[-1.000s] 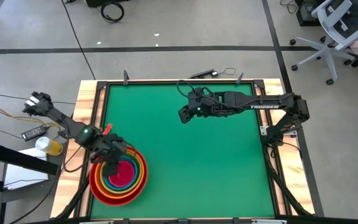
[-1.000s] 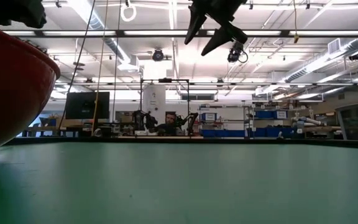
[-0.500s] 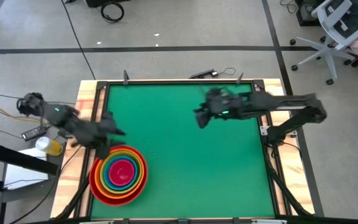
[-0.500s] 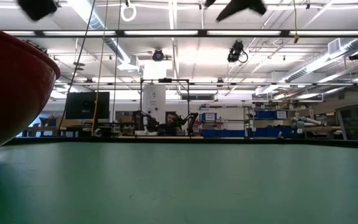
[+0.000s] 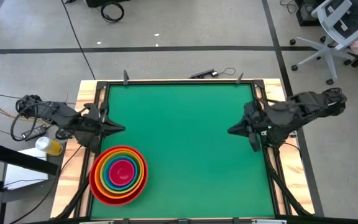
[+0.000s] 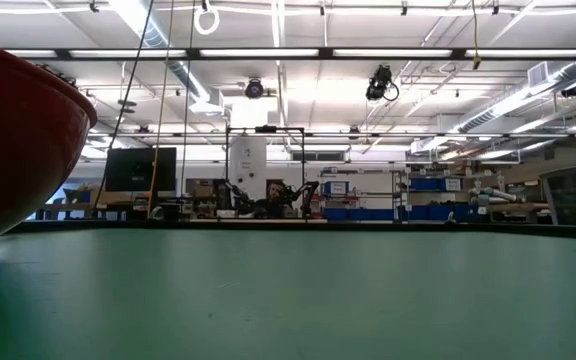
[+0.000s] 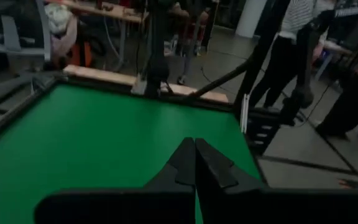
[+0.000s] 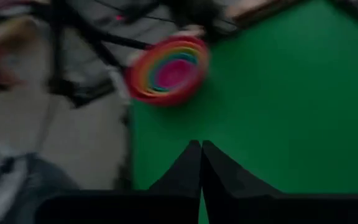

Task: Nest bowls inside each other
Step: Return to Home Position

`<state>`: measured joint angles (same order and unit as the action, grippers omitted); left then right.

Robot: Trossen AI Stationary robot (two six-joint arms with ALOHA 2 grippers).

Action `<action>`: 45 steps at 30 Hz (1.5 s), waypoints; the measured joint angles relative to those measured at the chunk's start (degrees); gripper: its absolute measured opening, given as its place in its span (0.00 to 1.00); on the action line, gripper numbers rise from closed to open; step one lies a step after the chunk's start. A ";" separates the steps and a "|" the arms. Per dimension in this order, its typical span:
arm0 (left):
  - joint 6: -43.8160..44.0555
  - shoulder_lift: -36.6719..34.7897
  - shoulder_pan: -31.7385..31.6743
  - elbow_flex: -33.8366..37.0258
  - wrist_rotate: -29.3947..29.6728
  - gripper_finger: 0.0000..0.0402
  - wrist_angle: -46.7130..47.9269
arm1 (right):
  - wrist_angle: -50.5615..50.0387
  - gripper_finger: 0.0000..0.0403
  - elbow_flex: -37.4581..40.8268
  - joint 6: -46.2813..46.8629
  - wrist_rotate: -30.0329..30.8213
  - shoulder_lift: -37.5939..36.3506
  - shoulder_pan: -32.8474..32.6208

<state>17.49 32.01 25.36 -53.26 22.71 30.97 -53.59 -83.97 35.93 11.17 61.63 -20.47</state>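
Green mat (image 5: 185, 143) carries just one thing: the bowls (image 5: 119, 186), sitting as a single stack near the front-left corner. From above you get concentric rings w/ the red bowl (image 5: 118, 201) outermost, then the orange bowl (image 5: 97, 177), yellow bowl, green bowl (image 5: 103, 176) and blue bowl (image 5: 108, 175), and the pink bowl (image 5: 122, 173) in the middle. All six look seated level, none tilted or riding high, so I'd call the nesting itself done. The low cam only catches the red wall bulging in at its left edge.

What's in hand now reads as the retreat to home pos., not a grasp. The left gripper (image 5: 122, 129) is at the table's left edge, just beyond the stack and apart from it, w/ the arm folded out over the side rail. The right gripper (image 5: 230, 131) is at the right edge, well apart from the bowls. Both wrist cams show the two dark fingers pressed together tip to tip, nothing between them.

Next move, IMO: finish tucking both arms to rest, nothing to pick up. Watch the L side, since that wrist is the one near the red rim and a low swing toward you could nudge the stack. People stand past the table's far side in the left wrist cam, so keep the sweep inside the frame.
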 joint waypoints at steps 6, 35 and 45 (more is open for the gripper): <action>-13.48 -0.49 -0.09 2.14 0.63 0.00 -1.93 | 14.02 0.02 10.11 -21.11 8.58 -7.27 -7.36; -15.76 -32.06 -5.66 32.62 0.38 0.00 -13.08 | 68.02 0.00 71.45 -20.64 -20.11 -45.01 22.01; -12.88 -31.71 -5.57 39.67 -0.16 0.00 -18.81 | 57.19 0.00 72.74 -22.67 -19.21 -55.91 20.18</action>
<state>4.61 0.30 19.79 -13.59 22.55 12.16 3.60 -11.22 13.26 -8.04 5.72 -0.30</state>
